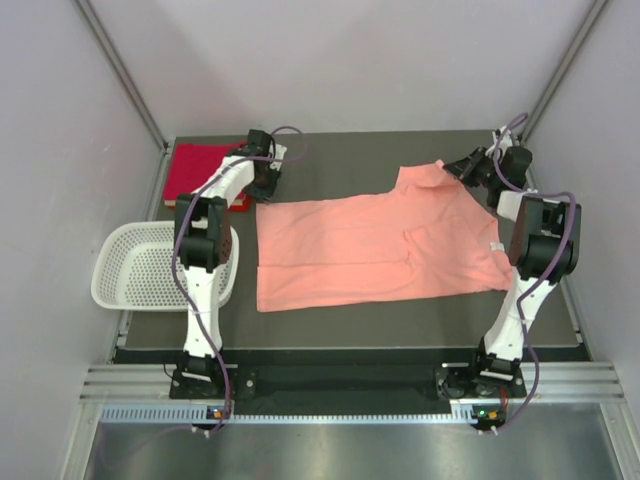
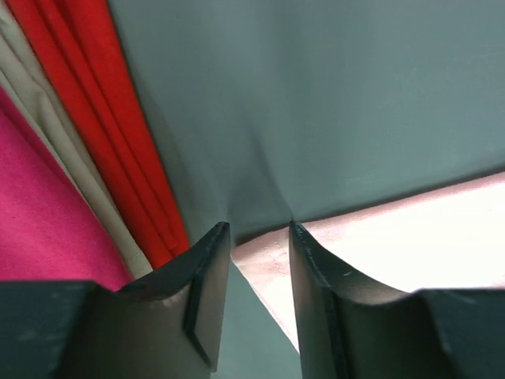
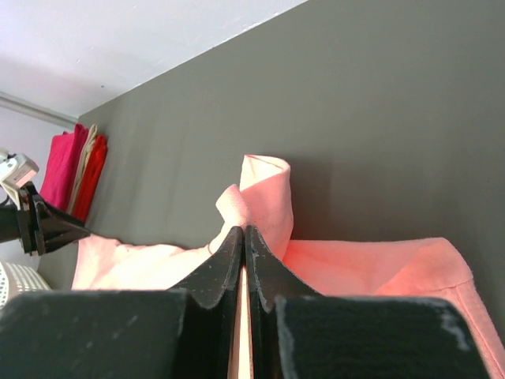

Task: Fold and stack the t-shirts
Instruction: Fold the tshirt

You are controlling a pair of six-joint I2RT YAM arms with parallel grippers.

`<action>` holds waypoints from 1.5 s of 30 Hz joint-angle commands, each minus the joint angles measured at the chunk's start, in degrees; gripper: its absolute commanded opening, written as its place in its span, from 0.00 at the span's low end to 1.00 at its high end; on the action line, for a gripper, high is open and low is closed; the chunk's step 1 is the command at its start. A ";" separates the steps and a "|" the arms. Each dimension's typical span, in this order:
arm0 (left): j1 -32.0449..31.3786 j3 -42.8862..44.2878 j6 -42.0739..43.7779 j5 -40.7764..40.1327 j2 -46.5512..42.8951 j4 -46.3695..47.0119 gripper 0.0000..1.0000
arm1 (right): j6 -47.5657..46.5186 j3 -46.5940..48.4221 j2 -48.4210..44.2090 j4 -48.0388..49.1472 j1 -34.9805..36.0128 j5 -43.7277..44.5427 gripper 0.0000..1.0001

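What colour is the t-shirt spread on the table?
The spread t-shirt is plain salmon pink; the top external view shows it best.

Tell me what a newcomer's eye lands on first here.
The salmon-pink t-shirt spread across the middle of the dark table. The right jaws pinch a bunched fold near its far right edge; the left jaws stand apart at its far left corner. Folded red shirts sit at the far left corner, a white basket at the left edge.

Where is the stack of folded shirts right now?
In the top view the folded stack lies at the far left corner of the table, beyond the white basket and left of the spread salmon-pink t-shirt.
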 commanded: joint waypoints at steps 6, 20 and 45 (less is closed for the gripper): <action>0.70 1.79 0.90 1.79 -0.10 -1.66 0.32 | -1.90 1.26 -2.90 1.83 -0.25 -1.41 0.00; 0.61 1.00 -0.41 2.33 -4.40 -2.63 0.00 | -3.22 3.19 -3.77 -1.25 -0.51 -1.41 0.00; 0.70 2.31 -0.24 0.92 -1.33 -3.59 0.29 | -7.00 4.42 -5.27 -6.34 -1.04 -0.97 0.00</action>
